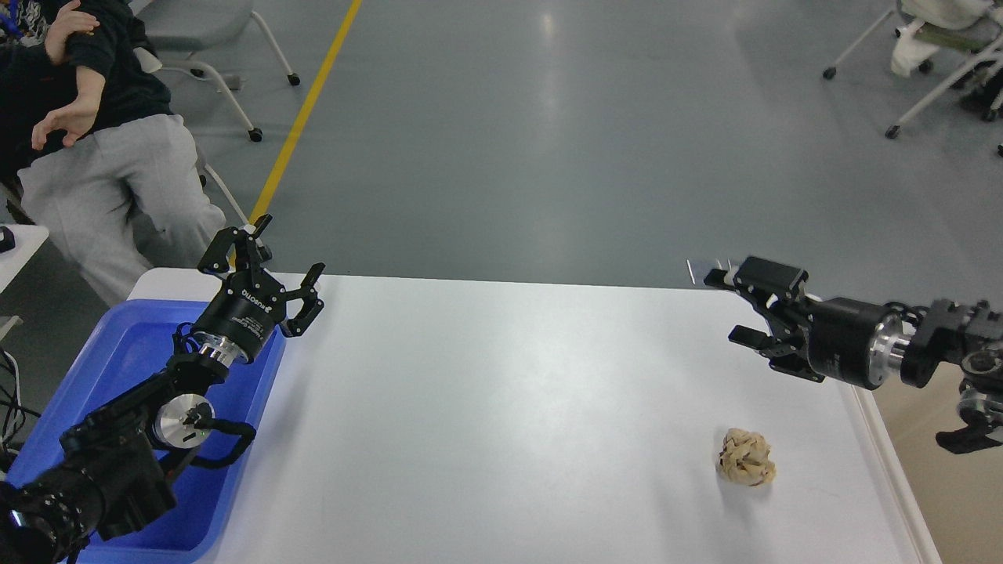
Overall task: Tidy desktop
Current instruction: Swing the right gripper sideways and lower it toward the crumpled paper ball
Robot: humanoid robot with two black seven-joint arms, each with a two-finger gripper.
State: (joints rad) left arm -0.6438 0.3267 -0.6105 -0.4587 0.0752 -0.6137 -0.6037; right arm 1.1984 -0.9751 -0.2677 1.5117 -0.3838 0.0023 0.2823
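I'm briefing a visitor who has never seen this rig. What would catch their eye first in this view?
Probably the crumpled tan paper ball, alone near the front right of the glossy white desktop. Next, the two black arms: the left hand open above the blue tray's far corner, the right hand open over the desktop's right edge. A seated person is at the far left.

The counter [501,407] is bare across its middle, so my grippers can pass there freely. Only a crumpled paper ball [746,457] lies near the right edge. A blue tray [117,352] stands along the left edge, under my left arm.
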